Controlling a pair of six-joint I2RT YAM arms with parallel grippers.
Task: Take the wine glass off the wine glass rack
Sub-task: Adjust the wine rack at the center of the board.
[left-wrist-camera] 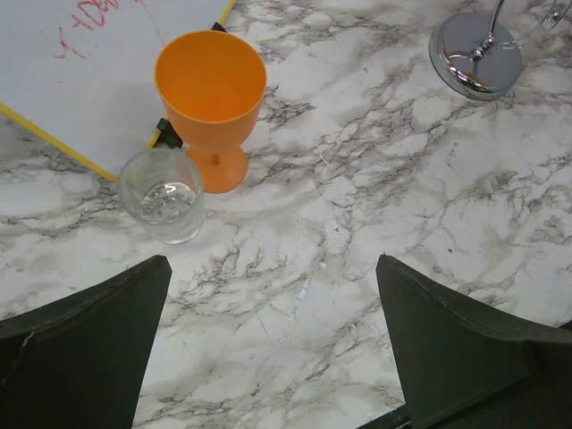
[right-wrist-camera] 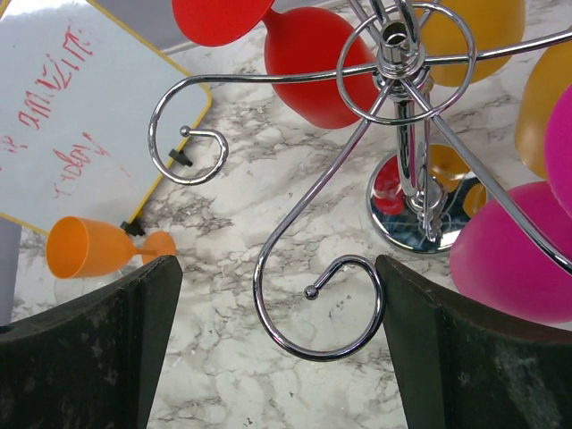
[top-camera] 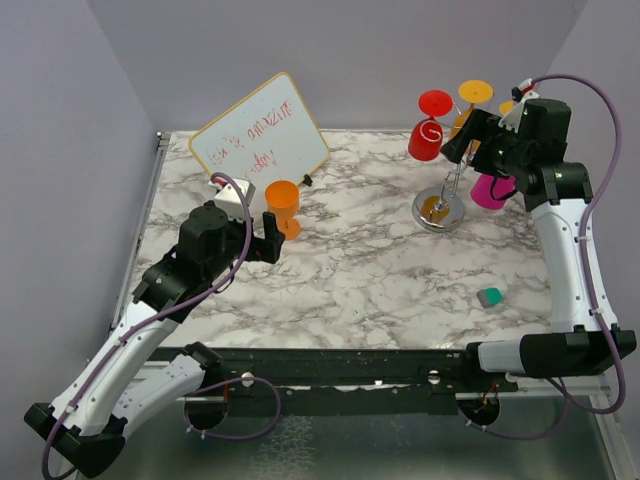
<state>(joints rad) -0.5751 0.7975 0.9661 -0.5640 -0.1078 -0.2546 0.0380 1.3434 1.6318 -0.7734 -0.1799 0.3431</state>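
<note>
I see the wine glass rack [top-camera: 444,200] standing at the far right of the table [top-camera: 350,270], its round mirrored base flat on the marble. A red wine glass [top-camera: 428,135] hangs upside down from the rack's left side and a magenta wine glass [top-camera: 490,190] from its right. The yellow-orange glasses [right-wrist-camera: 474,27] hang behind the post.

My right pincer [right-wrist-camera: 279,268] hovers at the rack's top, spread wide and gripping nothing. In the wrist view one curled scroll arm [right-wrist-camera: 317,308] sits between its fingers; I cannot tell whether it touches them.

An orange wine glass [left-wrist-camera: 212,98] stands upright on the table at the far left, just beside the whiteboard [top-camera: 260,140], with a clear tumbler [left-wrist-camera: 164,192] close against it. My left pincer [left-wrist-camera: 273,268] hangs near them, also wide, holding nothing. A small teal block [top-camera: 489,296] lies at the near right.
</note>
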